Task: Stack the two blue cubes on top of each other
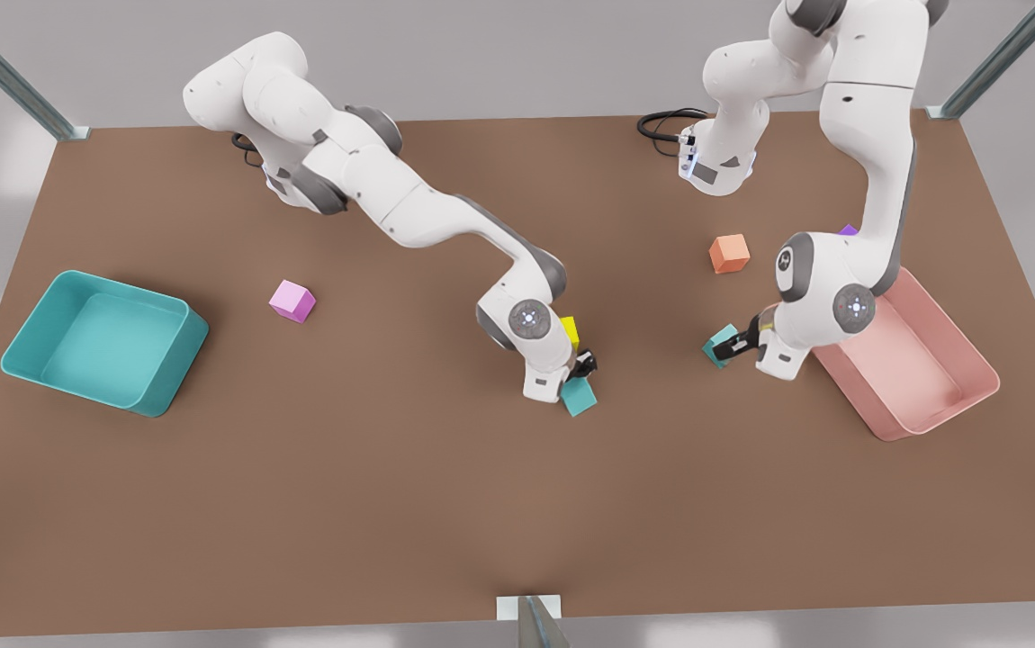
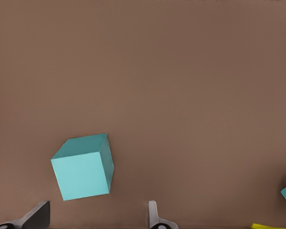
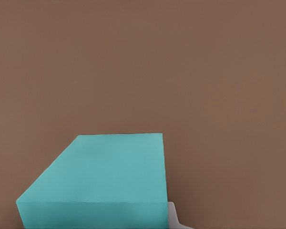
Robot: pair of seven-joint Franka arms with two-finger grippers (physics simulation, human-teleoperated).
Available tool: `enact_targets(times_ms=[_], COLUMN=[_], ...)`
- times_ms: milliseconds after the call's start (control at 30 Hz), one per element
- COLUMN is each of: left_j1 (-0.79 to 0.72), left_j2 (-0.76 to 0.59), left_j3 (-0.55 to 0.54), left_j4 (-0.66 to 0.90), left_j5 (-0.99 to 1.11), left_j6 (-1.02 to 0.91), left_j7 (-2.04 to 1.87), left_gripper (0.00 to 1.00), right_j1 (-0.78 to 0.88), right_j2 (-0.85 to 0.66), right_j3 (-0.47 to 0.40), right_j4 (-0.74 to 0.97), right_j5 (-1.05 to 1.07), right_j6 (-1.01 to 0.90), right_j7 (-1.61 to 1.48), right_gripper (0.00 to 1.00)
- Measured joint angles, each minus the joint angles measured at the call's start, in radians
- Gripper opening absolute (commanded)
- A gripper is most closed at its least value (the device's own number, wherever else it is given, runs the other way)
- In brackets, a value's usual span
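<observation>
Two small plain teal cubes sit well apart on the brown bench. The first teal cube rests flat on the bench just right of centre in the front view. It lies directly below the left claw, with a small yellow cube just behind that arm's wrist. In the left wrist view this first teal cube lies just beyond the fingertips, in line with the gap between them but nearer one finger than the other. The left claw is released, spread wider than the cube and not touching it.

The second teal cube appears right of centre in the front view, tilted and grasped by the right claw, which reaches toward it from the side of a shallow pink rectangular tray. The right wrist view shows this second teal cube pressed close to the camera, with one pale finger against its side. I cannot tell whether it touches the bench.

A small orange cube sits above the right claw in the frame.
</observation>
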Motion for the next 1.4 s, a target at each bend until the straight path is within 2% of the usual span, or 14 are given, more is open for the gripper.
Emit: enact_targets(times_ms=[33, 233, 700, 900, 967, 1067, 1100, 1167, 1200, 1267, 1300, 1333, 1367, 1400], left_j1=[0.001, 0.023, 0.024, 0.023, 0.022, 0.023, 0.023, 0.023, 0.022, 0.022, 0.022, 0.022, 0.022, 0.022], left_j2=[-0.004, -0.005, 0.051, 0.061, 0.07, 0.096, 0.101, 0.113, 0.118, 0.123, 0.128, 0.134, 0.136, 0.134], left_j3=[-0.004, -0.007, -0.008, -0.008, -0.008, -0.007, -0.006, -0.006, -0.005, -0.004, -0.003, -0.002, -0.002, -0.002], left_j4=[-0.017, -0.128, -0.169, -0.174, -0.173, -0.171, -0.169, -0.166, -0.165, -0.163, -0.161, -0.16, -0.159, -0.155], left_j5=[-0.001, 0.059, 0.14, 0.144, 0.144, 0.145, 0.145, 0.145, 0.146, 0.146, 0.147, 0.148, 0.149, 0.151], left_j6=[0.017, 0.129, 0.257, 0.285, 0.292, 0.309, 0.313, 0.322, 0.327, 0.334, 0.337, 0.341, 0.345, 0.346], left_j7=[-0.02, -0.117, -0.248, -0.279, -0.287, -0.298, -0.301, -0.307, -0.31, -0.316, -0.318, -0.32, -0.322, -0.325], left_gripper=[1.0, 1.0, 1.0, 1.0, 1.0, 1.0, 1.0, 1.0, 0.99, 0.83, 0.83, 0.81, 0.71, 0.7], right_j1=[-0.002, -0.015, -0.023, -0.033, -0.052, -0.117, -0.155, -0.291, -0.4, -0.653, -0.758, -0.821, -0.845, -0.847], right_j2=[0.002, 0.002, 0.016, -0.065, -0.182, -0.519, -0.646, -0.913, -0.985, -1.029, -1.038, -1.056, -1.076, -1.09], right_j3=[0.002, 0.007, 0.006, 0.052, 0.056, 0.055, 0.036, -0.056, -0.097, -0.143, -0.151, -0.152, -0.15, -0.141], right_j4=[0.0, 0.0, -0.013, -0.015, -0.09, -0.304, -0.386, -0.573, -0.613, -0.646, -0.689, -0.754, -0.816, -0.879], right_j5=[-0.022, -0.086, -0.041, -0.027, -0.023, -0.02, -0.02, -0.021, -0.025, -0.042, -0.052, -0.06, -0.066, -0.07], right_j6=[0.006, 0.018, 0.073, 0.031, -0.018, -0.185, -0.265, -0.418, -0.49, -0.601, -0.633, -0.647, -0.653, -0.647], right_j7=[0.016, 0.111, 0.166, 0.148, 0.142, 0.124, 0.113, 0.085, 0.07, 0.043, 0.03, 0.018, 0.008, -0.001], right_gripper=[1.0, 1.0, 1.0, 1.0, 1.0, 1.0, 1.0, 1.0, 1.0, 1.0, 1.0, 1.0, 1.0, 1.0])
